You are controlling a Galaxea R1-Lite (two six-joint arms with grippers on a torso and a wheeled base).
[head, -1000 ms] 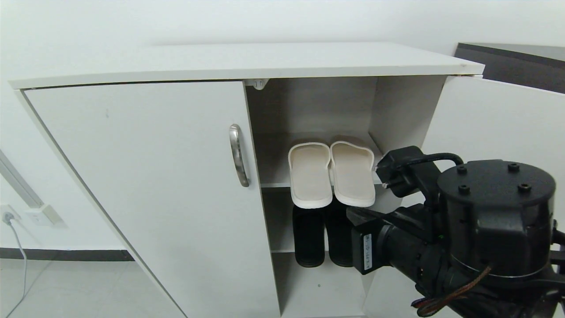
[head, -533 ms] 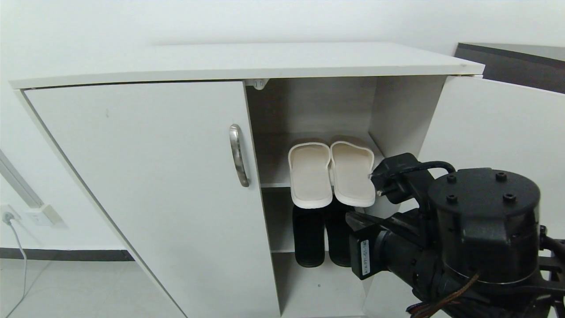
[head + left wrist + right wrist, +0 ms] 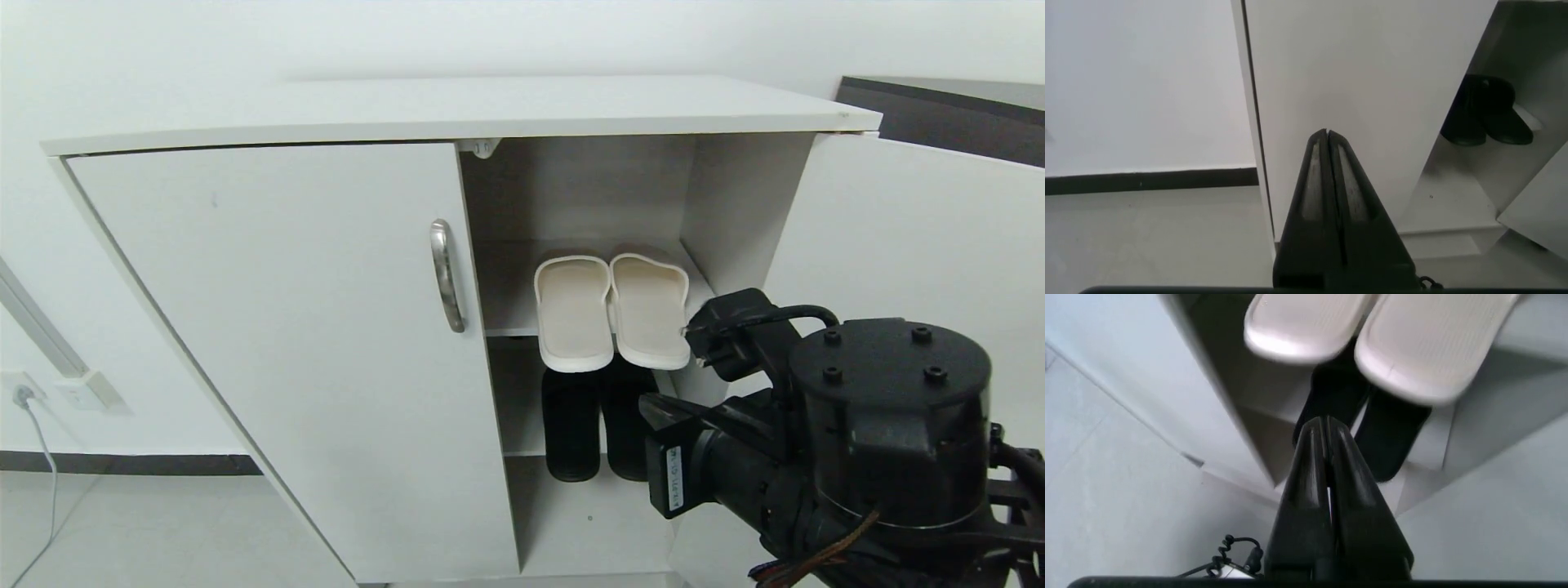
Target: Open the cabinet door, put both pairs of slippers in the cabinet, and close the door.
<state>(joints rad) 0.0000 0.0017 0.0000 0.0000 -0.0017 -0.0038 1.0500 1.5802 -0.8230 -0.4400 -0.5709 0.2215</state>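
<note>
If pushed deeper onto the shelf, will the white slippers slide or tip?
Probably light: the white slippers look like moulded foam. Likely to slide: flat soles on a smooth shelf. Their ends overhang its edge, so pressing down there might tip them.

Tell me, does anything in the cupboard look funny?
Yes. The white slippers hang well past the front edge of the upper shelf, with their ends sticking out. The black slippers below poke out a little too. The right door is open, and the overhang might stop it from shutting fully.
</note>
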